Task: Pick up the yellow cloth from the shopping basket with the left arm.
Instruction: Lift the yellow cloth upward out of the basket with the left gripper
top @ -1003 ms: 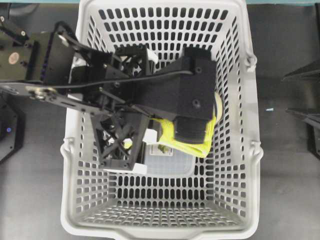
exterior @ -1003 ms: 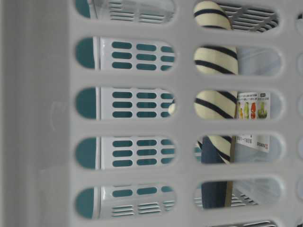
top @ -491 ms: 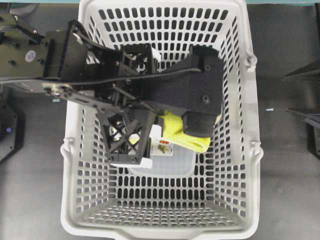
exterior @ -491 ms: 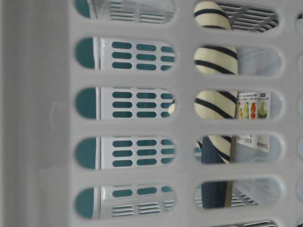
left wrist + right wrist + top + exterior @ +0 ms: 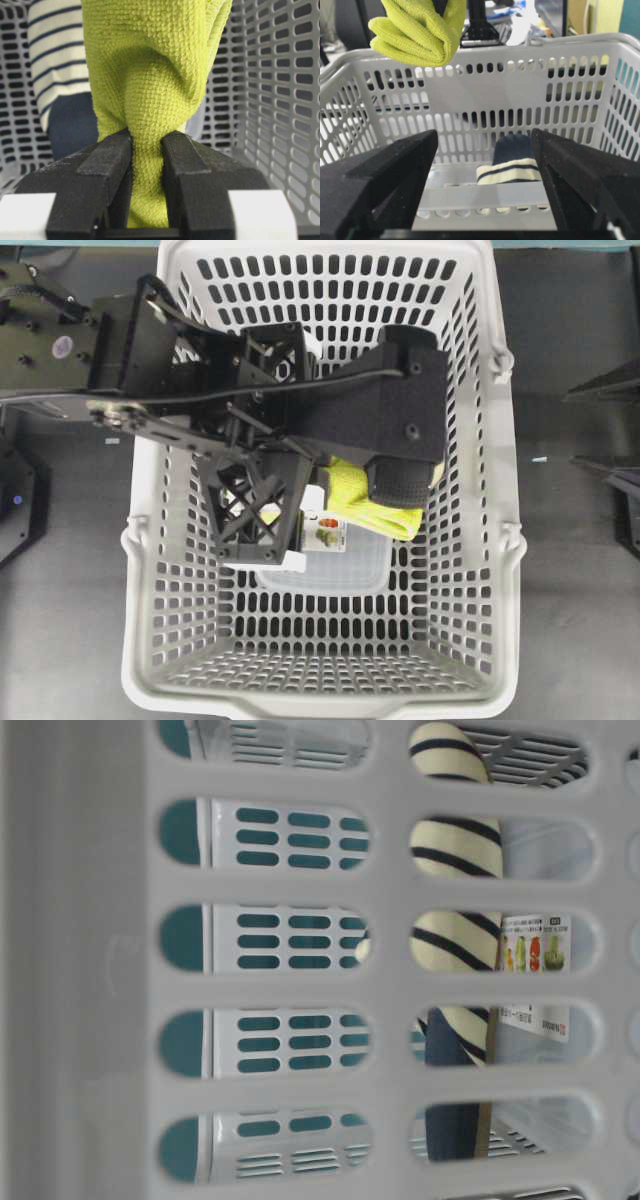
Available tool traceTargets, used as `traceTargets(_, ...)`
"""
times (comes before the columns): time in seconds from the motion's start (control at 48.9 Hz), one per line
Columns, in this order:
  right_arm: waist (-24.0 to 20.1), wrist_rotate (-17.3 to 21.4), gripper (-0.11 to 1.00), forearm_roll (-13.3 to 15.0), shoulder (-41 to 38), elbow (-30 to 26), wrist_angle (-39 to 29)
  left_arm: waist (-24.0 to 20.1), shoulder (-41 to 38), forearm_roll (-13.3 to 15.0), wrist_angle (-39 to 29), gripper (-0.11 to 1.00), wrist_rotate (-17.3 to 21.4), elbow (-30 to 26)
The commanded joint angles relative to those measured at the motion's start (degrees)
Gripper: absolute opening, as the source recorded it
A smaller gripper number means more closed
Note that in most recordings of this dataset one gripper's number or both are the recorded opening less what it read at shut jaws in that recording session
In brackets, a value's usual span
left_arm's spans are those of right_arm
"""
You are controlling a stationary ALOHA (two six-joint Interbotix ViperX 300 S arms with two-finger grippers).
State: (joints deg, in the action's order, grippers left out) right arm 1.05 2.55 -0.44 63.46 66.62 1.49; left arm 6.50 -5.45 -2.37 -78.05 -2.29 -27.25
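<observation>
The grey basket [image 5: 480, 490] fills most of the dark tabletop [image 5: 570, 570]. Over it reaches the left arm [image 5: 300, 410], its fingers [image 5: 112, 165] pinched tight on the yellow cloth [image 5: 150, 75], which hangs bunched above the rim on the basket's right side. The right gripper [image 5: 482, 150] sits outside the basket, fingers spread wide, gripping nothing. Down on the basket floor lie a striped slipper [image 5: 512, 165] and a clear box [image 5: 345, 565] with a label.
</observation>
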Motion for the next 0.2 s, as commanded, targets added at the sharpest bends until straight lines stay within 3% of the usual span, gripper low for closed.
traceTargets(0.0,0.00,0.09,0.72,-0.09,-0.35,-0.44,0.53,0.18,0.97,-0.18,0.09,0.15,0.00,-1.14)
traceTargets(0.184,0.09,0.09,0.72,-0.09,-0.26,-0.44,0.44,0.18,0.97,-0.18,0.09,0.15,0.00,-1.14)
